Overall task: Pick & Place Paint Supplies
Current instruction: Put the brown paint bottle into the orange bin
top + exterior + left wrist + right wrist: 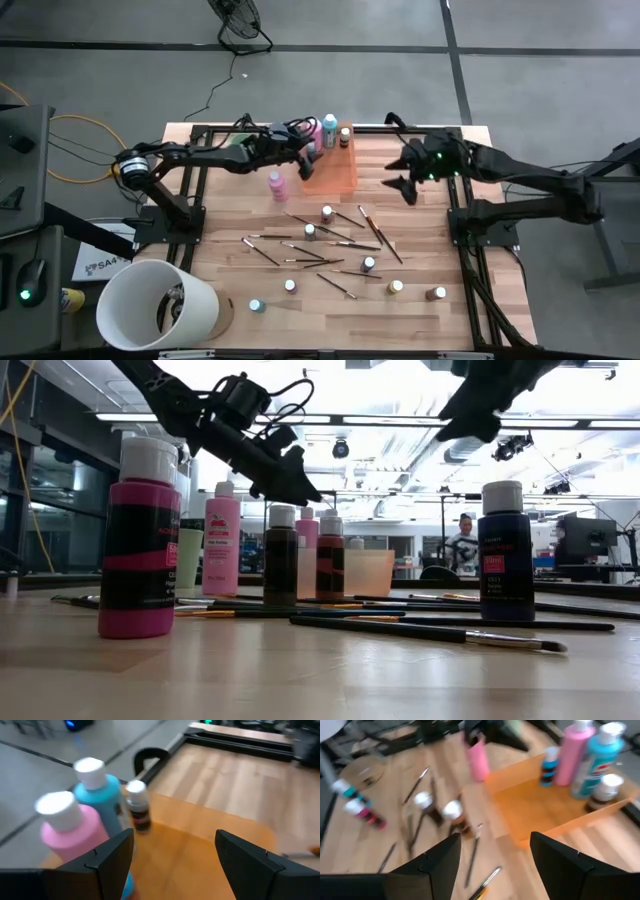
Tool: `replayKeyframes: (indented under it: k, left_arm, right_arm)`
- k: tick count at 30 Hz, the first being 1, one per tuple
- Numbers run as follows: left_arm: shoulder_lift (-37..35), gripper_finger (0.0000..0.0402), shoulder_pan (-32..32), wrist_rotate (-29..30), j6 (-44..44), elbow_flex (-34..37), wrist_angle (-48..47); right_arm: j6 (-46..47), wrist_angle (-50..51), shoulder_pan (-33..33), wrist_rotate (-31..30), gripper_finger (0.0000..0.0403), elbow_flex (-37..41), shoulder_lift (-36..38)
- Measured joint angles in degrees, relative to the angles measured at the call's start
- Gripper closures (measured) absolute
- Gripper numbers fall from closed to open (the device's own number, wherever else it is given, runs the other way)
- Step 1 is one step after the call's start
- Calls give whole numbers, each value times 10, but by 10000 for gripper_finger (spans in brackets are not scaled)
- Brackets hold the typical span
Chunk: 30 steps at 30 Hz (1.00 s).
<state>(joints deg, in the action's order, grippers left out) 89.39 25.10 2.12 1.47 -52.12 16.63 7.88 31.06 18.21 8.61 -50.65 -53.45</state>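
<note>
The right gripper (408, 182), fingers apart and empty, hangs beside the orange tray (335, 172); we pick an upright small bottle (327, 212) (avoiding crossed brushes (372, 232)).

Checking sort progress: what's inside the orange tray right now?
In the orange tray: a pink bottle, a teal bottle, and two tiny dark pale-capped bottles. The rest of its floor looks bare; the part nearest the left end effector's fingers is hidden.
</note>
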Motion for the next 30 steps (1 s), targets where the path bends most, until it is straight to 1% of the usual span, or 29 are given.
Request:
replayKeyframes:
  k: [3, 6, 12, 17, 22, 24, 28, 30]
  left_arm:
    - [-14, 136, -5, -29, 0, 0, -32]
    - [-28, 153, -18, -55, 16, 0, -82]
    - [-31, 179, -55, -141, 63, 0, -138]
    - [-31, 181, -90, -144, 115, 0, -177]
    - [-31, 176, -124, -144, 179, 0, -181]
    - [-31, 164, -133, -143, 180, 0, -165]
    - [-31, 135, -144, -143, 143, 0, -146]
    - [-31, 128, -148, -141, 127, 0, -136]
  right_arm:
    - [15, 20, -39, -28, 170, 0, 11]
    - [35, 34, -75, -58, 170, 0, 10]
    - [44, 37, -136, -101, 170, 0, -11]
    - [44, 42, -166, -142, 170, 0, -26]
    - [44, 47, -187, -147, 170, 0, -32]
    - [44, 50, -194, -147, 170, 0, -32]
    - [45, 58, -205, -147, 170, 0, -32]
    - [45, 58, -209, -147, 170, 0, -32]
